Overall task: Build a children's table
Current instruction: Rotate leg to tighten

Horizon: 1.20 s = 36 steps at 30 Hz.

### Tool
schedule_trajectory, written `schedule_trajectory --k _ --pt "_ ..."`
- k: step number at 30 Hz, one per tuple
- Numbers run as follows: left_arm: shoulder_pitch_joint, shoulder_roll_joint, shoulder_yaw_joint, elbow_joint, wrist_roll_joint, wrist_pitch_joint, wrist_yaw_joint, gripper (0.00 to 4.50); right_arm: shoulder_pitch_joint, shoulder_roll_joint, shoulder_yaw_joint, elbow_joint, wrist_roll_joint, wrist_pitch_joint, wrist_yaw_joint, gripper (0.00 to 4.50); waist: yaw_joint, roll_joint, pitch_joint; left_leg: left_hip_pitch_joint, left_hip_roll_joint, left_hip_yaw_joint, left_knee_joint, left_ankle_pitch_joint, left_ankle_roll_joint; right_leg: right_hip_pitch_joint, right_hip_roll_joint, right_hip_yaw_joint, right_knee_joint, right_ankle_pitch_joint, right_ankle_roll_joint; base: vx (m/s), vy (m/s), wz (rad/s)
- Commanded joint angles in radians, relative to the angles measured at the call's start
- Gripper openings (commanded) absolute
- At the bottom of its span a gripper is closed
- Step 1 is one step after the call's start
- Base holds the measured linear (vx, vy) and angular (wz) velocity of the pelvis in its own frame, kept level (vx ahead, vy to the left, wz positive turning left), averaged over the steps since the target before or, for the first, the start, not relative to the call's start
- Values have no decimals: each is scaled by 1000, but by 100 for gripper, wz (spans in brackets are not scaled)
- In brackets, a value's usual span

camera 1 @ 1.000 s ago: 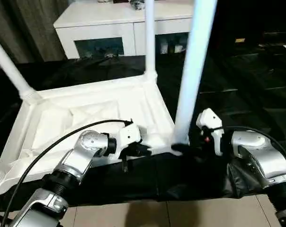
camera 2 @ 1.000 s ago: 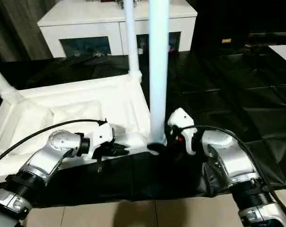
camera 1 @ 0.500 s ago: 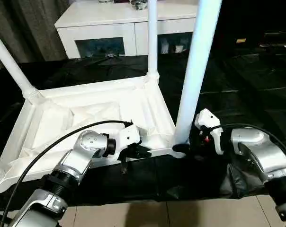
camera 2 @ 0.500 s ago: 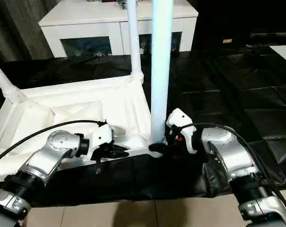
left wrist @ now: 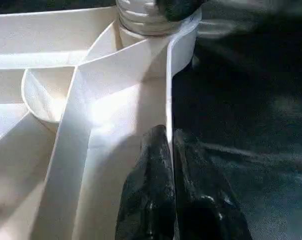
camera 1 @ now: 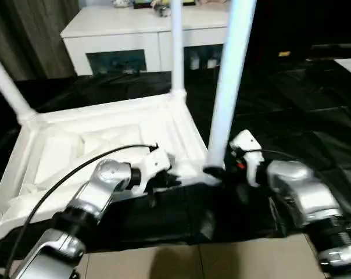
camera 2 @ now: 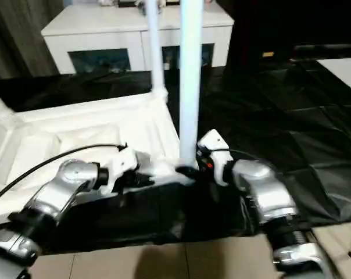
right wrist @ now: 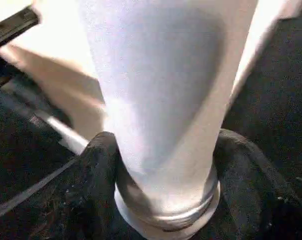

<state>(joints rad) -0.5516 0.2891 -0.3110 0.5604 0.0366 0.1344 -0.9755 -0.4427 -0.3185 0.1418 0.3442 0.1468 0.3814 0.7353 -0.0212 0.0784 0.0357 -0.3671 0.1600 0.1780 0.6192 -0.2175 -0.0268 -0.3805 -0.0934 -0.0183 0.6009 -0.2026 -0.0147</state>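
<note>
The white tabletop lies upside down on black cloth. Three white legs stand up from its corner sockets: one at the far left, one at the back and one at the near right corner. My right gripper is shut on the near right leg just above its socket. In the right wrist view a black finger presses against each side of the leg. My left gripper is shut on the tabletop's thin front rim, a little left of that corner.
A white cabinet with glass doors stands behind the tabletop. Black cloth covers the floor to the right and back. Bare tiled floor shows at the near edge, between my forearms.
My right gripper's fingers have drawn in around the base of the near leg. The left gripper keeps its hold on the rim. The whole picture has shifted a little with the head.
</note>
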Motion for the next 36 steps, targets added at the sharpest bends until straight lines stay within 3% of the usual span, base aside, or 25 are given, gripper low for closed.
schedule_trajectory --k 1,3,5,9,12,14,15,16,18,19,20,21,22,24,25,29,30,31,34,36 --pt "-26 -47 -17 30 15 37 71 0 -3 72 13 58 -16 32 -112 257 -7 -8 -42 14 53 -28 -108 -352 -34 17 -43 20 -80 -288 -188 0 0 0" --pt "-66 -96 -1 70 20 81 147 0 -28 147 -33 104 -32 36 -271 257 -14 -9 -41 10 51 -29 -110 -343 -40 17 -42 21 -79 -285 -185 0 0 0" --pt "-113 -149 27 126 29 122 255 0 -58 211 -73 155 -48 35 -419 257 -20 -4 -46 14 49 -28 -107 -323 -48 15 -40 22 -78 -236 -191 0 0 0" --pt "-173 -211 65 211 45 142 409 0 -123 273 -88 252 -97 8 -596 257 -28 -2 -51 13 45 -25 -102 -283 -30 19 -40 21 -78 -155 -211 0 0 0" --pt "-199 -233 77 268 58 111 492 0 -169 311 -88 330 -132 -37 -692 257 -26 -2 -58 5 44 -24 -93 -193 10 31 -43 18 -70 -33 -231 0 0 0" --pt "-203 -236 74 281 66 96 504 0 -182 330 -86 355 -139 -57 -702 257 -23 -4 -59 2 43 -21 -87 -141 54 35 -46 17 -67 22 -244 0 0 0" --pt "-203 -239 73 285 69 88 502 0 -188 347 -83 366 -147 -81 -703 257 -23 -6 -58 2 45 -21 -88 -138 69 36 -47 16 -68 14 -248 0 0 0" --pt "-200 -237 71 280 70 85 495 0 -187 355 -85 361 -144 -99 -700 288 -23 -5 -57 2 46 -21 -89 -142 74 36 -48 15 -69 1 -248 0 0 0" --pt "-199 -238 70 280 71 83 492 0 -188 361 -90 360 -145 -113 -704 319 -25 -4 -54 4 48 -21 -92 -173 74 34 -47 15 -74 -56 -246 0 0 0" --pt "-199 -235 67 280 72 71 483 0 -192 364 -92 359 -147 -134 -712 331 -29 2 -51 5 49 -23 -97 -210 64 32 -45 15 -76 -103 -239 0 0 0" --pt "-196 -232 65 276 71 68 476 0 -191 360 -93 353 -146 -140 -709 343 -34 -1 -50 2 50 -23 -99 -223 59 32 -45 14 -77 -117 -236 0 0 0" --pt "-189 -223 60 263 70 59 455 0 -189 347 -94 336 -143 -158 -698 343 -37 4 -50 -1 49 -27 -100 -228 51 36 -46 13 -75 -122 -232 0 0 0" --pt "-182 -214 55 251 68 59 438 0 -185 335 -94 317 -140 -173 -681 354 -43 9 -50 4 50 -27 -101 -251 41 32 -43 12 -76 -126 -227 0 0 0" --pt "-167 -195 47 231 64 61 400 0 -172 313 -96 273 -125 -179 -624 367 -48 6 -52 1 50 -27 -100 -245 42 34 -43 13 -74 -90 -234 0 0 0" --pt "-156 -183 44 218 63 62 380 0 -159 294 -84 246 -126 -178 -585 387 -48 5 -52 0 50 -26 -98 -233 55 37 -44 12 -73 -63 -239 0 0 0" --pt "-108 -128 26 156 56 19 276 0 -82 197 -42 110 -98 -139 -384 387 -40 4 -54 -4 51 -24 -87 -130 126 51 -50 11 -67 44 -258 0 0 0" --pt "-90 -110 21 132 46 10 234 0 -58 163 -35 69 -83 -133 -327 387 -40 1 -55 -6 50 -22 -84 -115 139 51 -51 12 -64 59 -261 0 0 0" --pt "-74 -91 14 111 39 0 195 0 -37 132 -32 34 -65 -125 -277 387 -38 5 -56 -5 53 -22 -83 -89 158 48 -51 11 -61 81 -264 0 0 0" --pt "-39 -41 -7 66 23 -5 94 0 12 55 -27 -48 -4 -104 -132 387 -28 9 -58 0 57 -21 -78 -56 190 47 -50 9 -57 113 -281 0 0 0" --pt "-21 -14 -14 31 10 25 45 0 40 -2 -8 -84 17 -109 -30 387 -23 11 -56 3 61 -20 -81 -69 184 42 -49 7 -58 77 -287 0 0 0"
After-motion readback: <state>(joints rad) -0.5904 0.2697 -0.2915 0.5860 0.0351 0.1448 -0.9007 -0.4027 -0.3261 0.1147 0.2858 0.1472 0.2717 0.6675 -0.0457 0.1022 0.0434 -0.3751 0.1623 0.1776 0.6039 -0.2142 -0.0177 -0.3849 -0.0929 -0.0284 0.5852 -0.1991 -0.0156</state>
